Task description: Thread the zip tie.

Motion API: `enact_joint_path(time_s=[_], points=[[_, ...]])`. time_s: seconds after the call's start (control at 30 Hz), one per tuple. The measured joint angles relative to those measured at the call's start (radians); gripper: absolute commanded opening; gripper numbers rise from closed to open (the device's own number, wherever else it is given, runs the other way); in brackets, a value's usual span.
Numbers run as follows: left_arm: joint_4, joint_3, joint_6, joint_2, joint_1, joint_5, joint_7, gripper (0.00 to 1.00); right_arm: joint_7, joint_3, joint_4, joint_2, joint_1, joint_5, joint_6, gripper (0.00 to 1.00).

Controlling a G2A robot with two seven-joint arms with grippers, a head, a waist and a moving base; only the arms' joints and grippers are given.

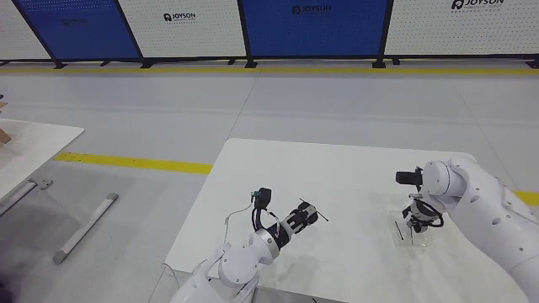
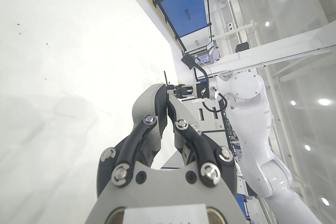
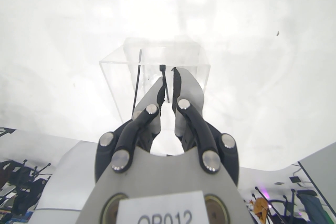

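Zip tie [image 2: 165, 78] is pinched by the left pincer [image 2: 168, 90]; at its 3 o'clock another tie [image 3: 163, 73] is straddled by the narrow-set right pincer [image 3: 168, 75]; threading is judged unstarted.

White arms [image 1: 480, 198], grey fingers [image 2: 147, 104] (black linkages [image 2: 131, 141], silver screws [image 2: 210, 171]).

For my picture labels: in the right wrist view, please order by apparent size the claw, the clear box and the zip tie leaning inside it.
1. The claw, largest, but nearness to the camera enlarges it.
2. The clear box.
3. The zip tie, a thin strip.
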Motion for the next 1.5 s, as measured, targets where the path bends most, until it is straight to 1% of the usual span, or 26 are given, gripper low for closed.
enact_joint_path(time_s=[0.47, 0.53, 0.67, 0.8, 0.87, 0.97, 1.13, 1.17, 1.5], points=[[0.0, 0.0, 0.0, 0.0, 0.0, 0.0, 0.0, 0.0, 0.0, -0.01, 0.027, -0.013, 0.01, 0.01, -0.009, 0.16], [0.0, 0.0, 0.0, 0.0, 0.0, 0.0, 0.0, 0.0, 0.0, -0.009, 0.029, -0.015, 0.009, 0.01, -0.011, 0.19], [0.0, 0.0, 0.0, 0.0, 0.0, 0.0, 0.0, 0.0, 0.0, -0.007, 0.032, -0.017, 0.008, 0.008, -0.014, 0.18], [0.0, 0.0, 0.0, 0.0, 0.0, 0.0, 0.0, 0.0, 0.0, -0.007, 0.037, -0.021, 0.008, 0.006, -0.017, 0.15], [0.0, 0.0, 0.0, 0.0, 0.0, 0.0, 0.0, 0.0, 0.0, -0.006, 0.04, -0.022, 0.008, 0.005, -0.018, 0.12], [0.0, 0.0, 0.0, 0.0, 0.0, 0.0, 0.0, 0.0, 0.0, -0.005, 0.044, -0.023, 0.007, 0.007, -0.021, 0.05], [0.0, 0.0, 0.0, 0.0, 0.0, 0.0, 0.0, 0.0, 0.0, -0.003, 0.051, -0.025, 0.007, 0.012, -0.03, 0.02], [0.0, 0.0, 0.0, 0.0, 0.0, 0.0, 0.0, 0.0, 0.0, -0.003, 0.052, -0.025, 0.007, 0.011, -0.03, 0.0], [0.0, 0.0, 0.0, 0.0, 0.0, 0.0, 0.0, 0.0, 0.0, 0.001, 0.048, -0.025, 0.007, 0.004, -0.028, 0.0]])
